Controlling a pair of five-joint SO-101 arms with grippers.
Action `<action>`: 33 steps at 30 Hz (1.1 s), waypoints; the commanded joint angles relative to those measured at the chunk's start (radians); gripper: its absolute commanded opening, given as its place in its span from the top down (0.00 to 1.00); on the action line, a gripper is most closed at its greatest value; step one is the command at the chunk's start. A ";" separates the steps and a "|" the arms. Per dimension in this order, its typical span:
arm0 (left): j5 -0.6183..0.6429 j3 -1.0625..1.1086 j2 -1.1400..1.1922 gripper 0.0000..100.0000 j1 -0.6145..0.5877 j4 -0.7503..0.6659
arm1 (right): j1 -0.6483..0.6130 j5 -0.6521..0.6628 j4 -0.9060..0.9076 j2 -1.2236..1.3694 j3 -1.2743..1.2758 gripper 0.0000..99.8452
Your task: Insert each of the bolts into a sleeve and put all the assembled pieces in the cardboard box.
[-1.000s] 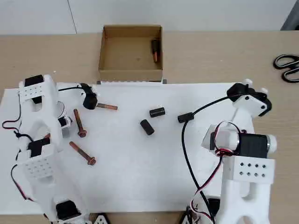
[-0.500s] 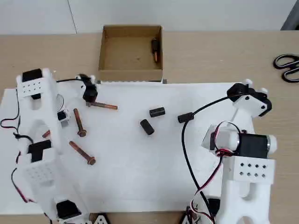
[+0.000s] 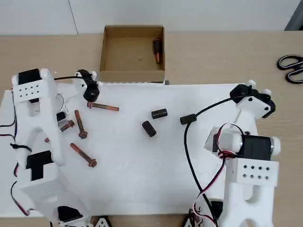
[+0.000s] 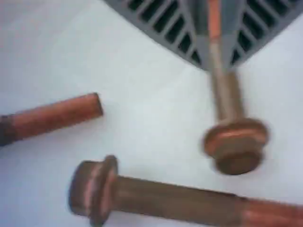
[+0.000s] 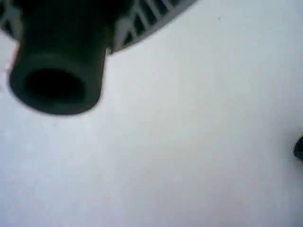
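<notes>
Since a second ago my left arm has swung back towards the table's left edge, and the black camera block on it has shifted nearer the box. My right arm has kept still.

My left gripper is closed on the shank of a copper-coloured flanged metal bolt, whose head hangs just above the white paper sheet. My right gripper is clamped round a black tubular sleeve, its open bore facing the wrist camera over the same sheet.

Three loose copper bolts lie by my left arm:
- an upright-lying bolt just beside the held one
- a slanted bolt nearer my base
- a crosswise bolt near the box

Mid-sheet lie two loose black sleeves – a far sleeve and a near sleeve – close together but apart. The brown cardboard box stands beyond the sheet's far edge, with one sleeved bolt by its right wall. Black-handled scissors lie on the wooden table, cut off at the edge.

From above, my left arm covers most of its gripper, and the held bolt just pokes out from under it. A small black cylinder sits on my right arm's cable – sleeve or cable part, I cannot tell. A dark shape at the right wrist view's edge is cut off.
</notes>
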 commanded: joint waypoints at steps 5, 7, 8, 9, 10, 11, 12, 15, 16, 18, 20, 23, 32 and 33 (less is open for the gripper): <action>0.008 -0.002 -0.025 0.93 -0.011 -0.040 | 0.002 0.008 -0.004 -0.013 -0.005 1.00; 0.008 0.004 -0.021 0.93 -0.009 -0.040 | 0.002 0.008 -0.004 -0.013 -0.005 1.00; 0.008 0.004 -0.011 0.93 -0.008 -0.040 | 0.002 0.008 -0.004 -0.013 -0.005 1.00; 0.006 0.002 0.009 0.93 -0.008 -0.040 | 0.002 0.006 -0.005 -0.013 -0.005 1.00; 0.006 -0.002 0.032 0.93 -0.008 -0.040 | 0.002 0.006 -0.005 -0.013 -0.005 1.00; 0.006 -0.004 0.054 0.93 -0.011 -0.040 | 0.002 0.005 -0.005 -0.013 -0.005 1.00; 0.005 -0.004 0.074 0.93 -0.011 -0.040 | 0.002 0.005 -0.005 -0.013 -0.005 1.00; 0.005 -0.004 0.107 0.93 -0.012 -0.040 | 0.002 0.005 -0.005 -0.013 -0.005 1.00; 0.005 -0.004 0.114 0.93 -0.012 -0.040 | 0.002 0.005 -0.005 -0.013 -0.005 1.00; 0.005 -0.002 0.121 0.93 -0.012 -0.069 | 0.002 0.005 -0.005 -0.013 -0.005 1.00; 0.005 -0.002 0.121 0.93 -0.012 -0.101 | 0.002 0.005 -0.005 -0.013 -0.005 1.00; 0.003 -0.002 0.121 0.93 -0.011 -0.117 | 0.002 0.005 -0.005 -0.013 -0.005 1.00; 0.002 -0.004 0.236 0.91 -0.018 -0.117 | 0.002 0.005 -0.005 -0.013 -0.005 1.00; 0.002 -0.005 0.247 0.91 -0.021 -0.118 | 0.002 0.005 -0.005 -0.013 -0.005 1.00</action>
